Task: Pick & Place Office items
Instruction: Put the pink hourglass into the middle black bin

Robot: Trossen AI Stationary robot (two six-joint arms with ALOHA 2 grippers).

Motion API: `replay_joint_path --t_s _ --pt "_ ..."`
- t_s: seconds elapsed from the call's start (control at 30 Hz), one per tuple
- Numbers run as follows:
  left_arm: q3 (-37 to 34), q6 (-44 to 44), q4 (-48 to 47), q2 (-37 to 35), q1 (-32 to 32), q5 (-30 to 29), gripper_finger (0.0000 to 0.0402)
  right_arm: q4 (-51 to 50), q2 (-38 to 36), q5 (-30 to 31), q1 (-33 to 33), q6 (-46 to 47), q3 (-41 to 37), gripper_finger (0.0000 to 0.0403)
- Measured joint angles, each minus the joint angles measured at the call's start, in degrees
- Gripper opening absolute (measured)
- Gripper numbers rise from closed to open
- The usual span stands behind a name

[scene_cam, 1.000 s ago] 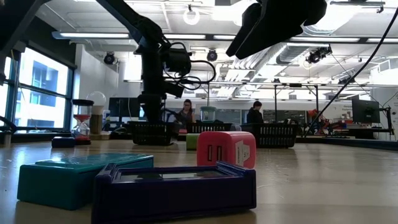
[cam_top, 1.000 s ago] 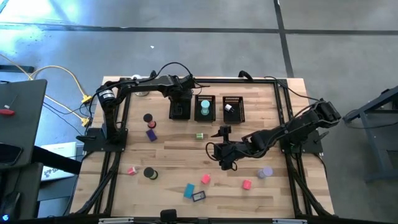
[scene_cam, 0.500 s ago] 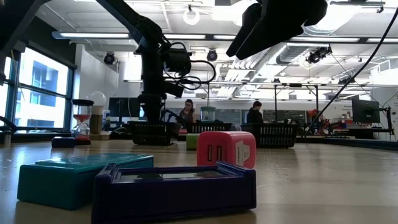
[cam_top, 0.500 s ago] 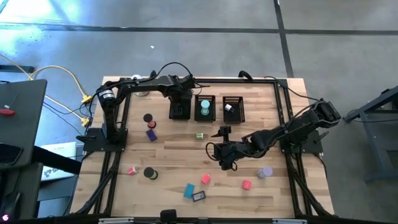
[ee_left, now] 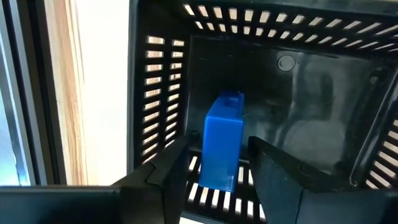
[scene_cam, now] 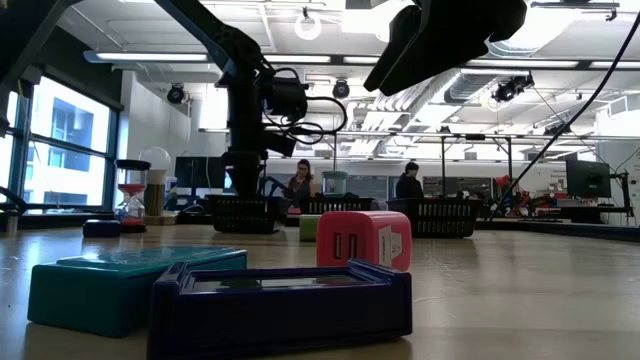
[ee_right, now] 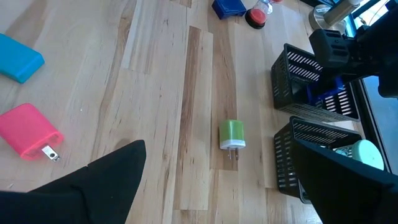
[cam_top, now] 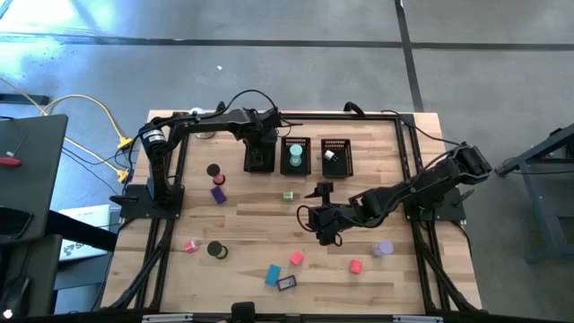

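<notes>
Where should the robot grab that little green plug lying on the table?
Probably from above, across the two flat sides of the green plug's body. It lies flat on the wood with its metal prongs sticking out one end, nothing crowds it, and the open right gripper is the closer one.

Overhead and table-level views share bins [cam_top: 309, 157]; wrist views look close, seemingly.

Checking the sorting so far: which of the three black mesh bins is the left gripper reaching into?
The leftmost bin, the only one with the left gripper inside, fingers either side of a blue block. The middle bin and right bin have no arm over them.
</notes>
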Motion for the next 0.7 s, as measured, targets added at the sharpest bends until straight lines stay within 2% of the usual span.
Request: replay_joint_path --t_s 0.7 --pt "0.2 0.9 0.4 -2.1 -1.9 -0.4 0.0165 0.0 0.0 -0.3 0.0 0.5 0.0 0.0387"
